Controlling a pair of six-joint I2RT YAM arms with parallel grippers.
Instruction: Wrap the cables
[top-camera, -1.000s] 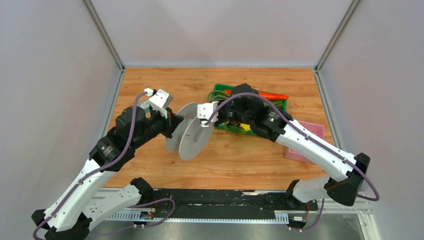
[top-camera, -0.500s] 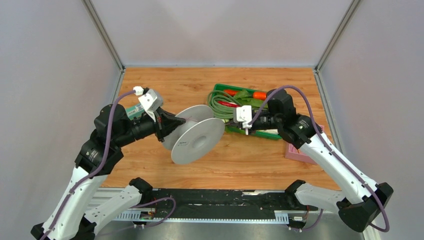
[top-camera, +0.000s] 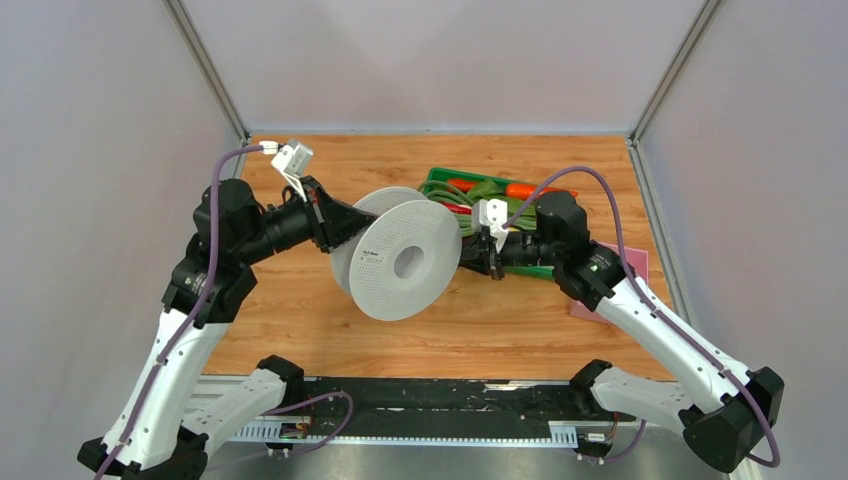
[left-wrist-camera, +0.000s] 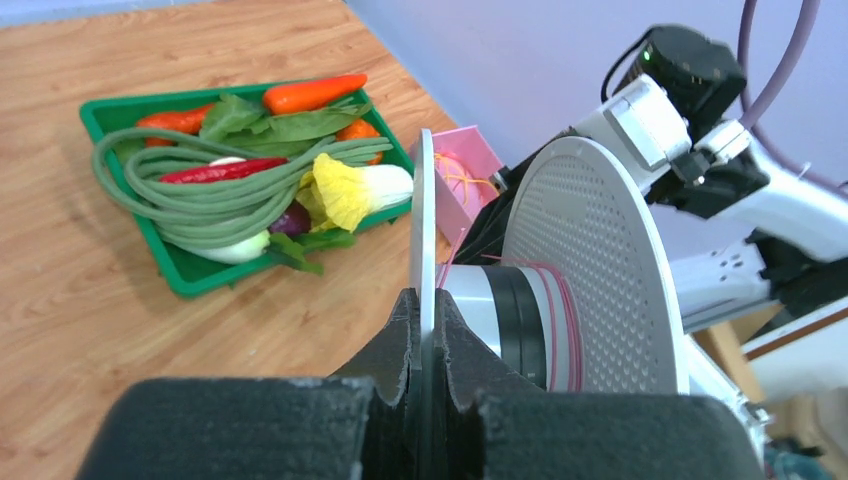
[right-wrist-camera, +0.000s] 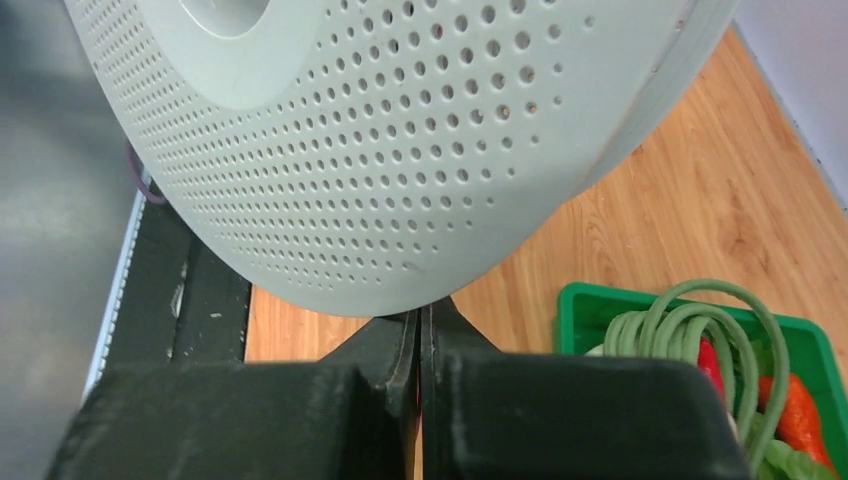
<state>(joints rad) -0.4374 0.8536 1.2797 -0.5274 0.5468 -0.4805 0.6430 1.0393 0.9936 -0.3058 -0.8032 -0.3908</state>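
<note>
Your left end effector (left-wrist-camera: 422, 300) is clamped on the rear flange's edge of the cable spool (top-camera: 405, 262), holding it on edge over the counter (top-camera: 300, 320). Your right end effector (right-wrist-camera: 418, 325) is closed, pads together, just beside the front flange's rim, near the green tray (top-camera: 432, 176).

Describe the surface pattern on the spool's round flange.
Light grey flange, perforated all over with small round holes; right wrist view shows it best.

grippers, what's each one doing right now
Left gripper: shut on the rim of the large flat round light-grey spool.
Right gripper: shut; anything held cannot be told.
</note>
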